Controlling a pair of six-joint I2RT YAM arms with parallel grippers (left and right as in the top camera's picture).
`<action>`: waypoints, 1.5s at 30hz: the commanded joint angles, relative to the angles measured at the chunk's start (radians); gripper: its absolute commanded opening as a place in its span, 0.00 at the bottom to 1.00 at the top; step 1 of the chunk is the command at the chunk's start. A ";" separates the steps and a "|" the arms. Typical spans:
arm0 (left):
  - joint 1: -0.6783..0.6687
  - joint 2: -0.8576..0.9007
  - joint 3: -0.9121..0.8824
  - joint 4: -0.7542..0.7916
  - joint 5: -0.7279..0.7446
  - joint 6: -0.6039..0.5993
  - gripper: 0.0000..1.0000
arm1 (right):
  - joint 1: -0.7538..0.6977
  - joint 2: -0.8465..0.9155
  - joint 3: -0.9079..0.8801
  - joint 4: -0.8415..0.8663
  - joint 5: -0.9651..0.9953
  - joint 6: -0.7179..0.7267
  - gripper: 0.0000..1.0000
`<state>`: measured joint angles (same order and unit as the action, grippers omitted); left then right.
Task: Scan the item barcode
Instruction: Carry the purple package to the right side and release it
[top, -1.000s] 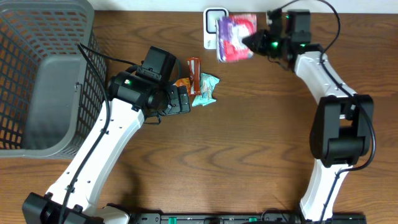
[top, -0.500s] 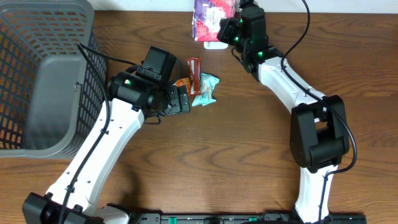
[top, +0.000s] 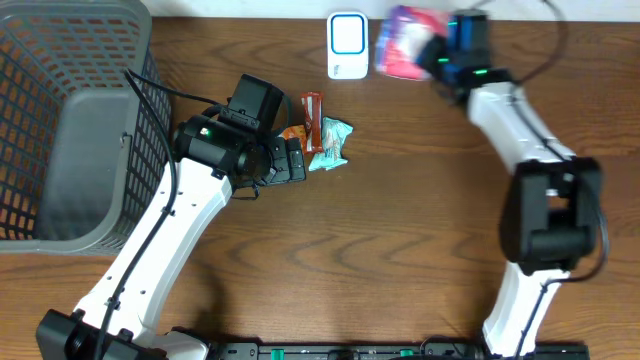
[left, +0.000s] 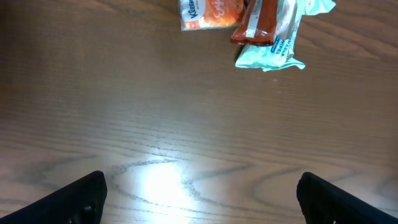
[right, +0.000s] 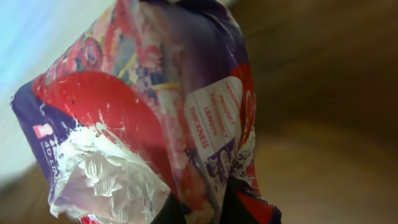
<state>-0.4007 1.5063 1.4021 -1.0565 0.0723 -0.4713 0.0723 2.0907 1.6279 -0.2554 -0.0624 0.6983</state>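
A purple, pink and red plastic packet (top: 403, 55) hangs at the back of the table, just right of the white barcode scanner (top: 346, 45). My right gripper (top: 436, 54) is shut on it; the overhead view blurs both. In the right wrist view the crinkled packet (right: 155, 118) fills the frame, pinched at its lower edge between my dark fingers (right: 169, 213), gripper (right: 205, 211). My left gripper (top: 297, 160) stands open over bare wood, wide apart in its wrist view (left: 199, 202), holding nothing.
An orange packet (top: 293, 133), a red bar (top: 314, 112) and a teal wrapper (top: 331, 145) lie bunched just beyond my left gripper; they show as orange packet (left: 208, 12), red bar (left: 256, 22) and teal wrapper (left: 277, 46). A grey mesh basket (top: 100, 60) fills the left.
My right arm carried the packet left over the scanner, then swung it back to the scanner's right side. The left arm has not moved.
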 joint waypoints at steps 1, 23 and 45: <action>0.003 0.003 0.003 -0.005 -0.006 0.006 0.98 | -0.146 -0.086 0.020 -0.122 0.019 0.169 0.01; 0.003 0.003 0.003 -0.005 -0.006 0.006 0.98 | -0.597 -0.076 -0.033 -0.217 0.161 0.552 0.07; 0.003 0.003 0.003 -0.005 -0.006 0.006 0.98 | -0.399 -0.076 -0.033 -0.358 -0.692 -0.352 0.99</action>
<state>-0.4007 1.5063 1.4021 -1.0561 0.0723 -0.4713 -0.4160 2.0315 1.5967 -0.5285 -0.5400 0.5411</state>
